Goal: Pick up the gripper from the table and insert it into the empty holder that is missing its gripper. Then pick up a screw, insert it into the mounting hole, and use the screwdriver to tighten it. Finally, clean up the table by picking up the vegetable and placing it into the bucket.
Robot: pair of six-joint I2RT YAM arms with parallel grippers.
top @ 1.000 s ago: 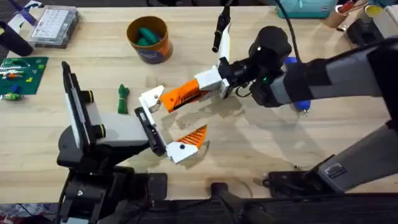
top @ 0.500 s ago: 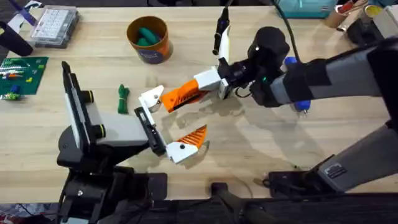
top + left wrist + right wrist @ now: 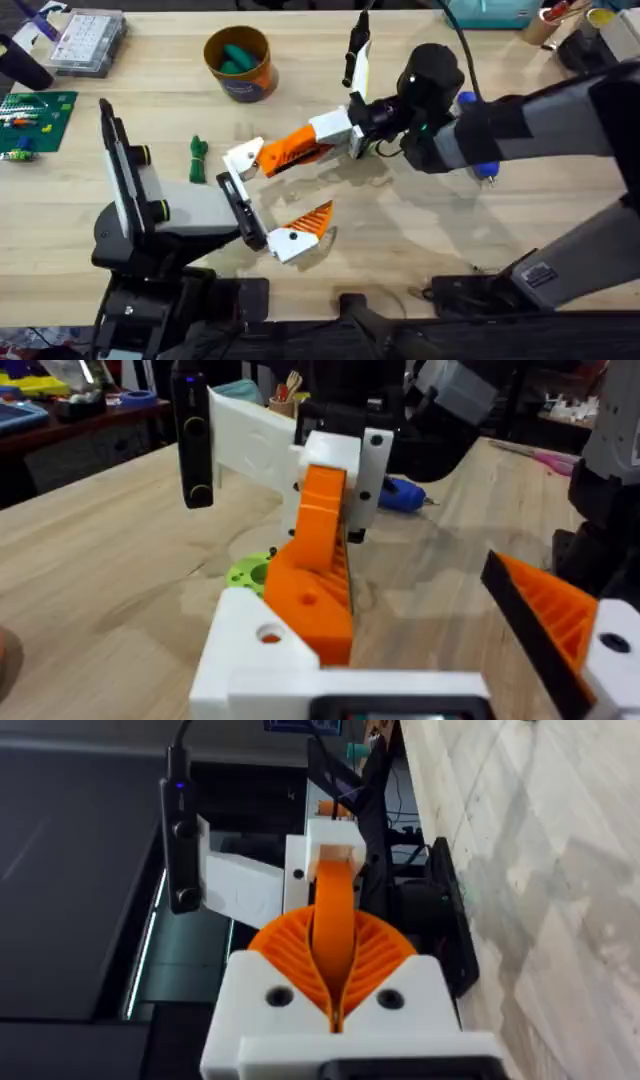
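Observation:
My right gripper (image 3: 292,153) reaches in from the right, shut on my left gripper's far orange finger (image 3: 335,910), which stands edge-on between its ribbed pads. That finger is fixed to the white holder (image 3: 243,157) (image 3: 262,643), the far bracket of the grey left arm. My left gripper (image 3: 275,195) is open, and its near bracket (image 3: 298,233) carries an orange ribbed finger. The dark green vegetable (image 3: 197,158) lies on the table (image 3: 420,240) left of the holder. The orange bucket (image 3: 238,62) stands at the back with green items inside. The blue screwdriver (image 3: 405,495) lies mostly hidden behind the right arm.
A clear parts box (image 3: 88,40) and a green circuit board (image 3: 35,115) sit at the far left. A lime-green disc (image 3: 247,572) lies under the right gripper. A black and white stick-shaped device (image 3: 355,45) stands behind it. Bare planks lie right of the left arm.
My right gripper has edged slightly left toward the holder with the orange finger. The left arm, vegetable and bucket have not moved.

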